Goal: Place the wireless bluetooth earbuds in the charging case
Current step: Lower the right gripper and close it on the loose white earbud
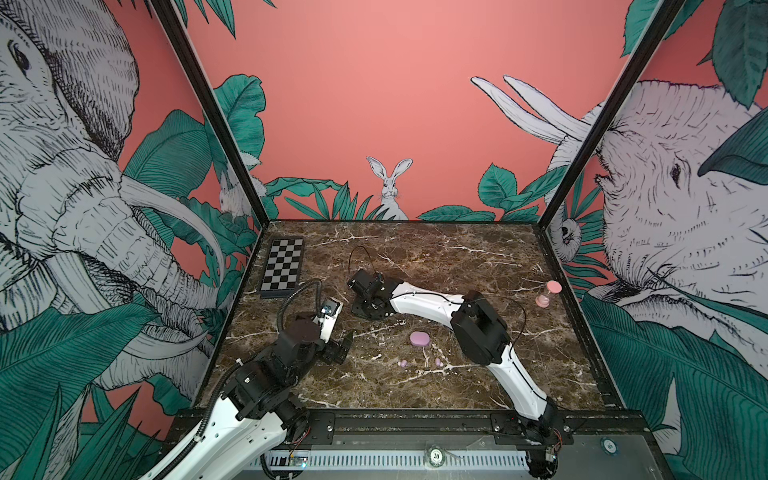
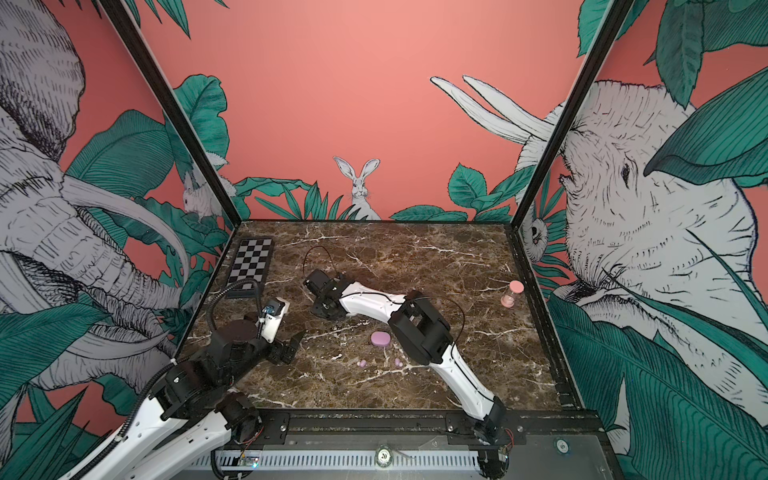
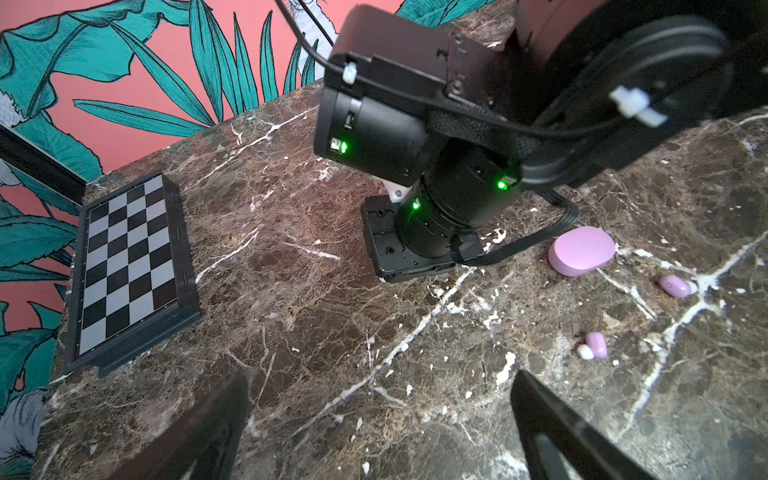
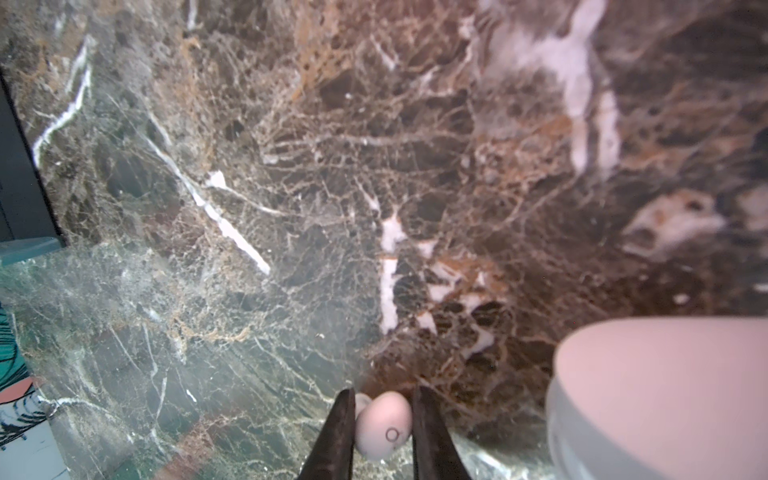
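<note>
Pinching a white earbud beside a white case, your right fingers sit narrow; your left fingers gape wide above the worktop, near 2 lilac earbuds.

Worktop: dark brown marble, white veins.
Back wall: behind worktop, coral, rabbit and green leaves.
Side walls: flanking worktop, drawn elephants.
Posts: black, rising from worktop's rear corners.
</note>
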